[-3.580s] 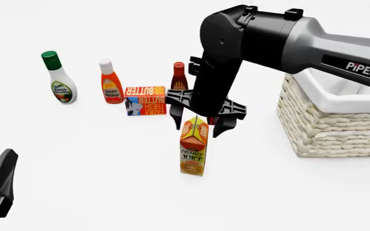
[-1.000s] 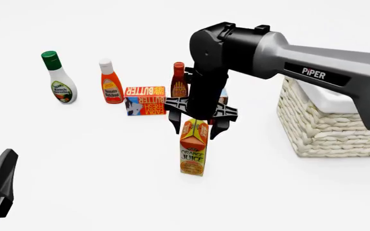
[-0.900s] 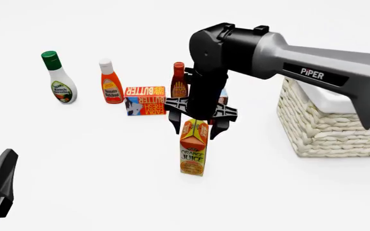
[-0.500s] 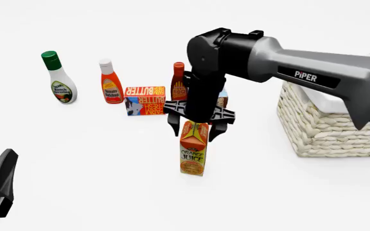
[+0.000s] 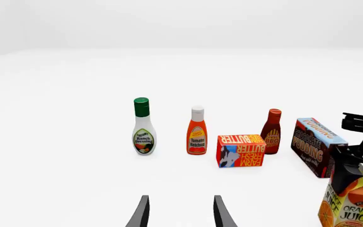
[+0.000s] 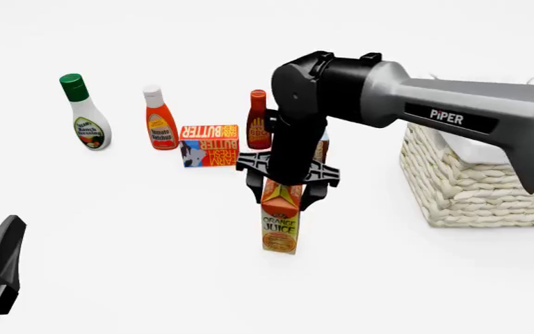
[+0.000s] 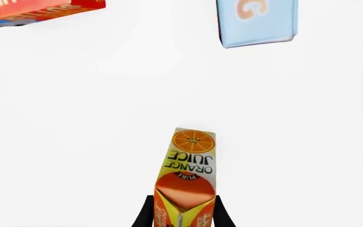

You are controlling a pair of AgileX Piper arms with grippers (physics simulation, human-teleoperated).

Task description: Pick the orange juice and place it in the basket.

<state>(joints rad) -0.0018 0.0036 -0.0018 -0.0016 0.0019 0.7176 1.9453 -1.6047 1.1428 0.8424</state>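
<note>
Orange juice (image 6: 281,221): tall gable-top carton, glossy orange-yellow print, upright on the smooth white table (image 6: 137,236), near centre, well left of the basket (image 6: 475,182). Right gripper (image 6: 281,186) straddles the carton's peaked top; in the right wrist view its dark fingers (image 7: 145,213) sit against both sides of the gable, closed on it. Basket: chunky cream weave, white cloth rim. Left gripper (image 5: 180,215) low at near left, thin tapered fingers parted, holding nothing. Flat butter box (image 6: 209,145) lies beyond.
</note>
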